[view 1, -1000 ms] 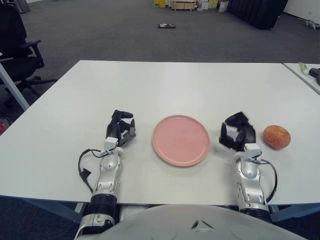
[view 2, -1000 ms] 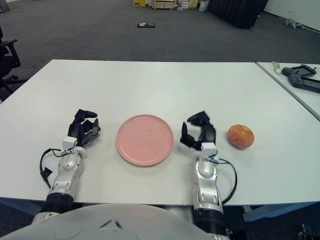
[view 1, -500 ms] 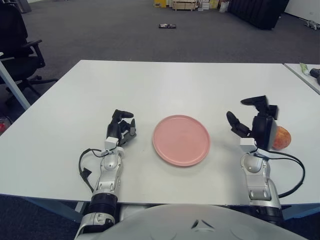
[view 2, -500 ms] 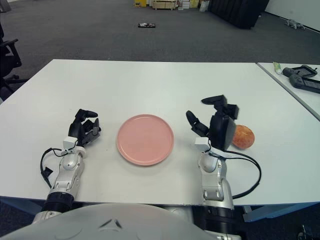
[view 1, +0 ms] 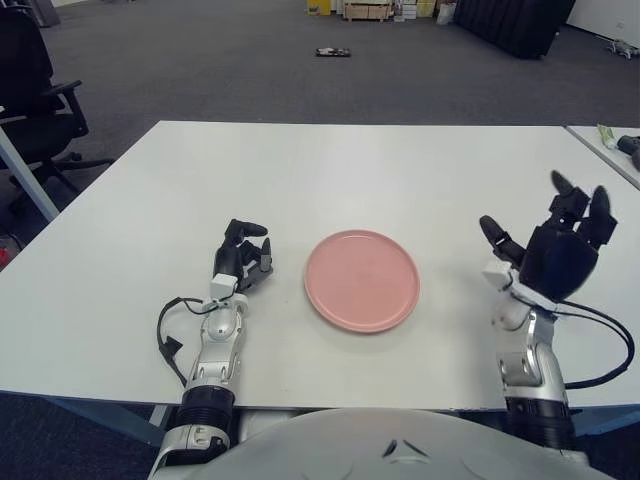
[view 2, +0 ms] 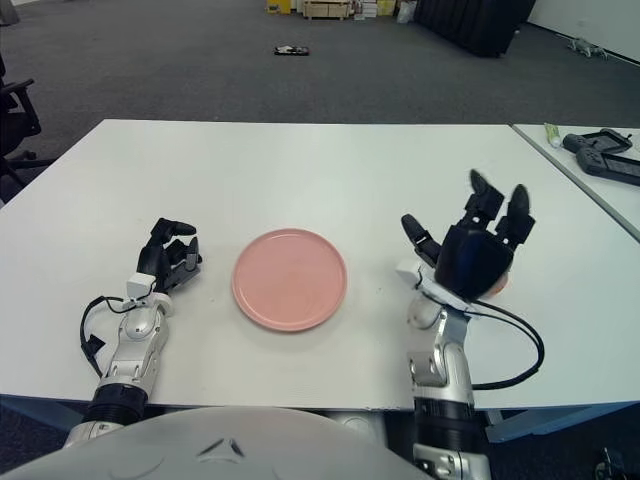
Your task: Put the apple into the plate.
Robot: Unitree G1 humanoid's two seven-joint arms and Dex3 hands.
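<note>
The pink plate lies on the white table at the front middle. My right hand is raised above the table to the right of the plate, palm turned away, fingers spread open and holding nothing. It stands in front of the apple. Only an orange sliver of the apple shows at the hand's lower right edge in the right eye view. My left hand rests on the table just left of the plate, fingers curled and holding nothing.
A second table at the far right carries a dark device and a green tube. An office chair stands off the table's left side. A black cable loops from my right wrist.
My right hand has lifted off the table, moved right toward the apple and spread its fingers. It now covers most of the apple. The left hand and the plate have not moved.
</note>
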